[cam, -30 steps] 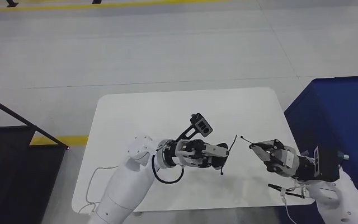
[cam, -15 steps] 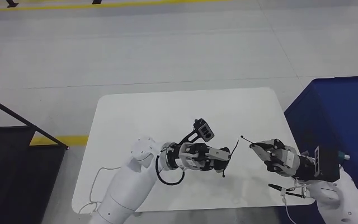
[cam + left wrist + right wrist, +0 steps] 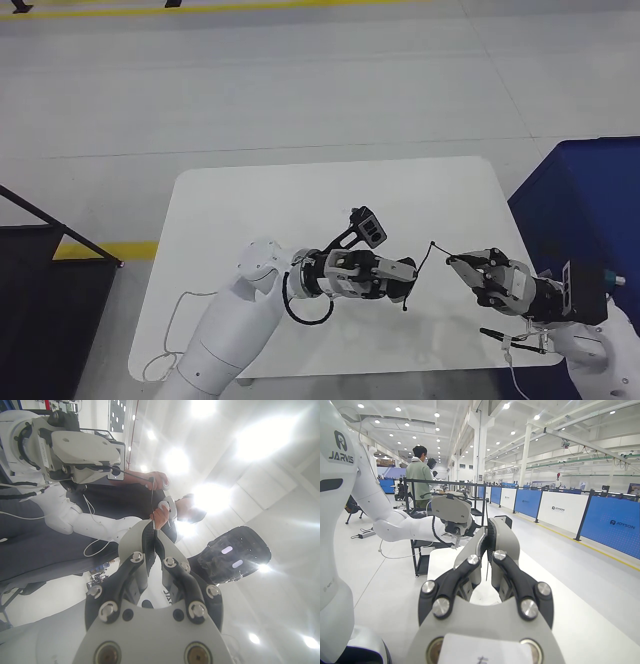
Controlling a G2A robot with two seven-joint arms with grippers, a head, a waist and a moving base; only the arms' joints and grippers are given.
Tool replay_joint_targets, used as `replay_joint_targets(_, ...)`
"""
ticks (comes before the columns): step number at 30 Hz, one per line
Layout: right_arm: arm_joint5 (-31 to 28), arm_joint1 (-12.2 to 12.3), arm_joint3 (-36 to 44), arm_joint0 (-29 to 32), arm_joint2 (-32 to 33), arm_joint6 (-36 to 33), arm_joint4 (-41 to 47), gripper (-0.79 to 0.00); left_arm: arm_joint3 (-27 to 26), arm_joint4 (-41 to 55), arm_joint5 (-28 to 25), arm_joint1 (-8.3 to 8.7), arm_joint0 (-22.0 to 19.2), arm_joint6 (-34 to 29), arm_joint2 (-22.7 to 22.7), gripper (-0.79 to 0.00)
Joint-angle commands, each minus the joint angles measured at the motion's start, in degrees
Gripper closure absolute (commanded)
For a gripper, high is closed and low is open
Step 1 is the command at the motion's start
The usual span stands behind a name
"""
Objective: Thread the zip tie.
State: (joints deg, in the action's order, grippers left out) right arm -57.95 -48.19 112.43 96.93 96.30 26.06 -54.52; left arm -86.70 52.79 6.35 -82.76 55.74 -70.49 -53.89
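The left gripper (image 3: 154, 530) is pinched tight on the zip tie (image 3: 152, 505), whose free tip stands out beyond the fingers. The right gripper (image 3: 453, 262), clamped on a second black strip (image 3: 132, 475), holds that strip's blocky end against the tip, seemingly lined up for threading.

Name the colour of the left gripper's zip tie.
Zip tie: black, clearest in left wrist view.

From above, the zip tie (image 3: 424, 256) is too thin for me to tell whether its tip sits in its head. A stretch of it is hidden between the pads of my left claw (image 3: 154, 528).
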Motion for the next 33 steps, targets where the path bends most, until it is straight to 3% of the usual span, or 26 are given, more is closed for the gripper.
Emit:
replay_joint_targets(1, 0.00, 0.00, 0.00, 0.00, 0.00, 0.00, 0.00, 0.000, 0.26, 0.15, -0.21, -0.02, -0.20, 0.07, 0.03, 0.000)
replay_joint_targets(21, 2.37, -0.40, 2.43, -0.30, -0.04, -2.14, -2.86, 0.000, 3.12, 2.76, 2.25, -0.35, -2.14, 1.20, 0.96, 0.000)
replay_joint_targets(33, 3.55, -1.29, 2.77, 0.41, 0.58, 2.02, -8.26, 0.000, 4.32, 8.04, 4.51, -0.56, -1.85, 2.61, 0.06, 0.000)
